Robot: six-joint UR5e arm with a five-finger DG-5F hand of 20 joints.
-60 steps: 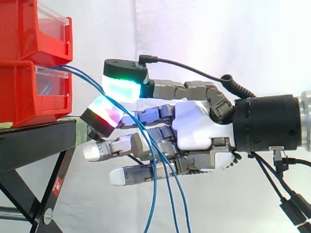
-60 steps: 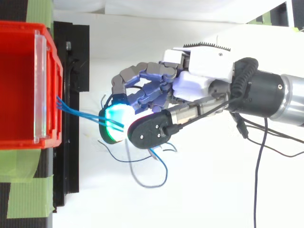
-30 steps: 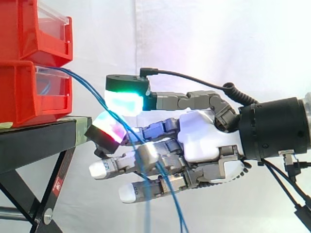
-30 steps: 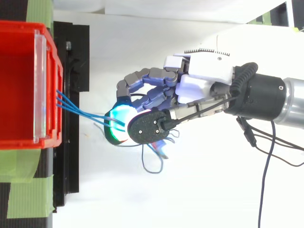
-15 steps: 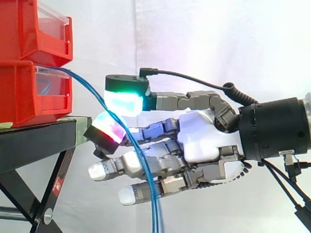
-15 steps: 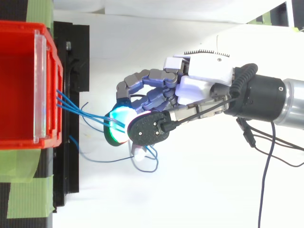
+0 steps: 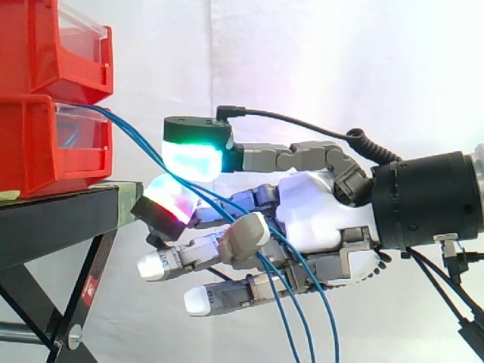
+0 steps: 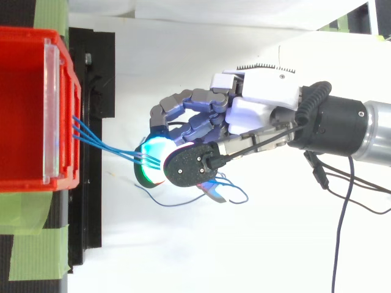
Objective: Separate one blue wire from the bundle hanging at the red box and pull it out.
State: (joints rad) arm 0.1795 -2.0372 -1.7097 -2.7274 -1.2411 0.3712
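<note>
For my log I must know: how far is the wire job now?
Done: the hand is at the blue wires. In hand: its pads pinch them, apparently all three together, near the red box. Left: separating one wire and pulling it out; all three run into the box.

Plain bright red on the stacked red plastic bins, clear panels at their fronts. Solid blue along the thin blue wires. White palm shell and grey links on the robot hand; one pad glowing cyan to green under a black cap, another banded white, green, magenta and red. Matte black for the black metal stand. Plain white over the white curtain. Light green on the green tape strips.
</note>
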